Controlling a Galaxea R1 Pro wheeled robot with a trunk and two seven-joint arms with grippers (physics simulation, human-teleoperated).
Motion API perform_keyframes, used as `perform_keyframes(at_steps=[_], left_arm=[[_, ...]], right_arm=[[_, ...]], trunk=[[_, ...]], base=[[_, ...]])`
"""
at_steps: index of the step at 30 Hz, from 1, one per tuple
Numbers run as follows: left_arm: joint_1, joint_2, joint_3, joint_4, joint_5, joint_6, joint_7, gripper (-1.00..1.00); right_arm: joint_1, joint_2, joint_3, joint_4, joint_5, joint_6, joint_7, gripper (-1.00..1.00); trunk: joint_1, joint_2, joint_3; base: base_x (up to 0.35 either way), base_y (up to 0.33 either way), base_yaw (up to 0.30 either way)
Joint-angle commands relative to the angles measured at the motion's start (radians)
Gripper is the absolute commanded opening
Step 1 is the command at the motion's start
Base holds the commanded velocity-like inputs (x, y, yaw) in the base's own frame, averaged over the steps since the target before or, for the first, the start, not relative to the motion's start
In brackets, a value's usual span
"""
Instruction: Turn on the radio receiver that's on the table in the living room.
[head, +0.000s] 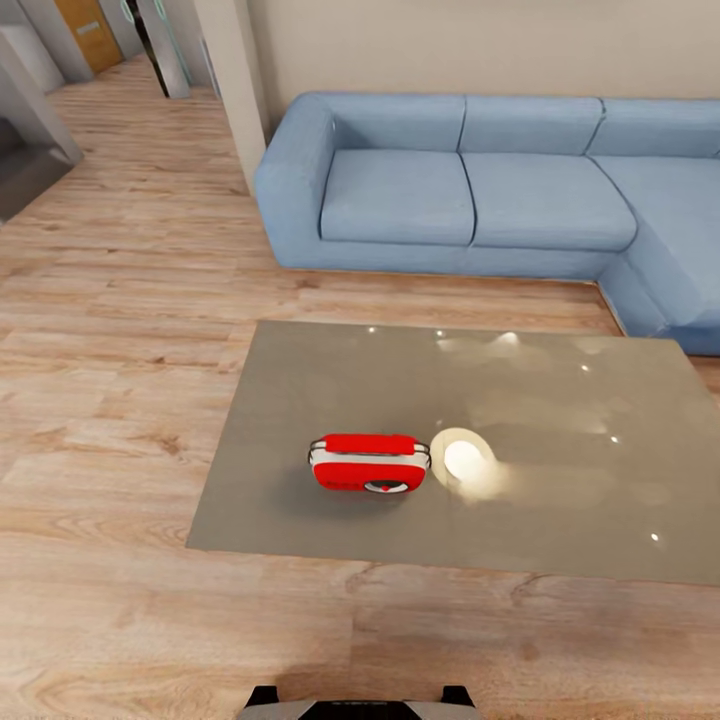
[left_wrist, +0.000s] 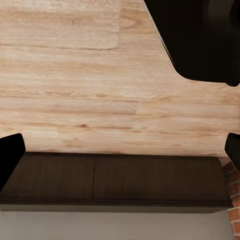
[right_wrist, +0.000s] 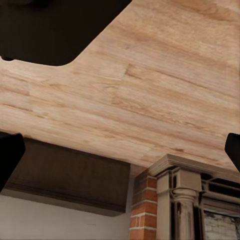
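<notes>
Sensibly, the robot is facing the red radio receiver (head: 369, 464) on the coffee table (head: 300, 420); both grippers, left (left_wrist: 120, 150) and right (right_wrist: 120, 150), are hanging wide apart and empty, so one should be reaching gently for the front dial

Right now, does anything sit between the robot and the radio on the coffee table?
Nothing visible does. The radio receiver stands near the front edge of the table, with only wood floor between that edge and the robot's base. Both wrist views look at floor, not the radio.

Red radio receiver (head: 369, 463) with white trim, upright, on glossy grey table (head: 300, 420), near its front edge
</notes>
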Motion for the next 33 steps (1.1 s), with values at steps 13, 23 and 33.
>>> perform_keyframes(at_steps=[13, 23, 33], left_arm=[[0.000, -0.001, -0.001, 0.001, 0.002, -0.032, 0.001, 1.00], [0.000, -0.001, -0.001, 0.001, 0.002, -0.032, 0.001, 1.00], [0.000, -0.001, 0.000, 0.001, 0.002, -0.032, 0.001, 1.00]], right_arm=[[0.000, 0.000, 0.001, 0.000, 0.000, -0.001, 0.001, 1.00], [0.000, 0.000, 0.003, 0.000, 0.000, -0.004, 0.001, 1.00], [0.000, 0.001, 0.003, 0.000, 0.000, -0.004, 0.001, 1.00]], trunk=[[0.000, 0.000, -0.015], [0.000, 0.000, -0.015], [0.000, 0.000, -0.015]], base=[[0.000, 0.000, 0.000], [0.000, 0.000, 0.000], [0.000, 0.000, 0.000]])
